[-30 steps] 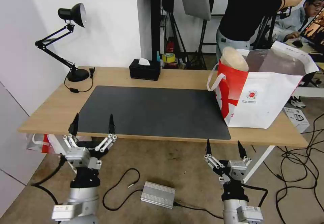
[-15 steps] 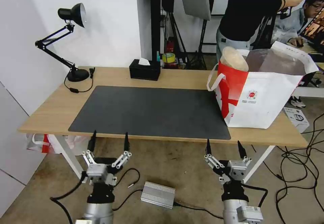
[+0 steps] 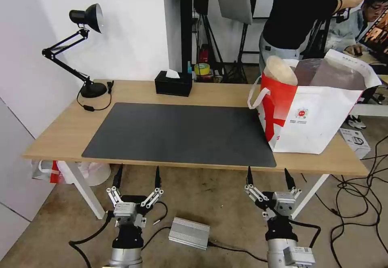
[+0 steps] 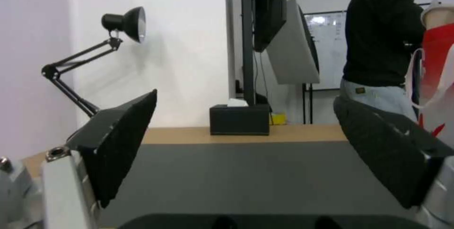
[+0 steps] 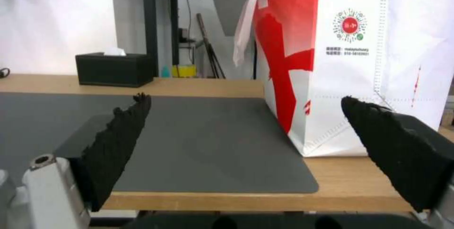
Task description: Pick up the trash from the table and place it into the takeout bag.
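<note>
Surface (image 3: 56, 132): light wood, white legs, a dark grey mat (image 3: 182, 132) over its middle, reaching almost to the near edge. The mat is bare.

Takeout bag (image 3: 319, 126): stands upright at the right end of the surface, close to the near right corner, its lower left corner resting on the right edge of the mat. White front with a small round red logo, red side panel facing the mat, white loop handle hanging off that side. The mouth is open; silvery lining shows inside.

Contents: a shallow beige bowl (image 3: 279, 70) sits tilted at the bag's left rim, part of it standing above the red panel. What else lies deeper in the bag cannot be told.

Black tissue box (image 3: 173, 83): at the far edge, near the middle, a white tissue sticking up. It has nothing to do with the bag and stands well apart from it.

Desk lamp (image 3: 83, 49): far left corner, arm folded, cord curled beside its base.

Left gripper (image 3: 136, 175): above table height and in front of the near edge, left of centre, over the floor. Jaws wide, holding nothing.

Right gripper (image 3: 267, 176): in front of the near edge, toward the right end, short of the bag. Jaws wide, empty.

Under the left end of the surface, a small red-and-white plastic bag (image 3: 52, 170) on the floor.
</note>
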You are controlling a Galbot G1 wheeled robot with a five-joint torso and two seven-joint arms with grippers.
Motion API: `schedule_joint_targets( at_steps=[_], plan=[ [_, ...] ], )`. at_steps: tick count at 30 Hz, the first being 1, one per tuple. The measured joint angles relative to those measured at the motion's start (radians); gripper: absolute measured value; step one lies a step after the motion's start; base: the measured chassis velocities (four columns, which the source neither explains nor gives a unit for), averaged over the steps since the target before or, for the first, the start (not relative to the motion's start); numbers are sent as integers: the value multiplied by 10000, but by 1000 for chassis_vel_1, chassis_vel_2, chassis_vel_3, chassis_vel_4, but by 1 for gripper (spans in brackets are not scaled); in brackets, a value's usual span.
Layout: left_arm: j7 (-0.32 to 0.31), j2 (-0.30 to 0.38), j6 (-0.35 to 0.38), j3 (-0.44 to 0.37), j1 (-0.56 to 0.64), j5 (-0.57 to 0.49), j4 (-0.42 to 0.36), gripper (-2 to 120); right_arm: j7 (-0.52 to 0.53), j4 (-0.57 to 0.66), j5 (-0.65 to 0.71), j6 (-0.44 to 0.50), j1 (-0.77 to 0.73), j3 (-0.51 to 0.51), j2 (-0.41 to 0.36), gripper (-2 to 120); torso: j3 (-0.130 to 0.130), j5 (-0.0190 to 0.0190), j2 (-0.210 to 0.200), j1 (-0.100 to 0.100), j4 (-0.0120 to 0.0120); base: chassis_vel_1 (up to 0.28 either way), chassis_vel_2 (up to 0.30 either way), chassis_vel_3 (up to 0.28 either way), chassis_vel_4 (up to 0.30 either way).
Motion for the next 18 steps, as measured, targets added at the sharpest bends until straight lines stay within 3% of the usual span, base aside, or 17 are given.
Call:
schedule_joint_targets(
  at_steps=[18],
  plan=[
    [-238,-40,76,-33,-127,-6,25,100,0,0,0,0,0,0,0,100,0,0,0,1,0,0,0,0,0]
  ],
)
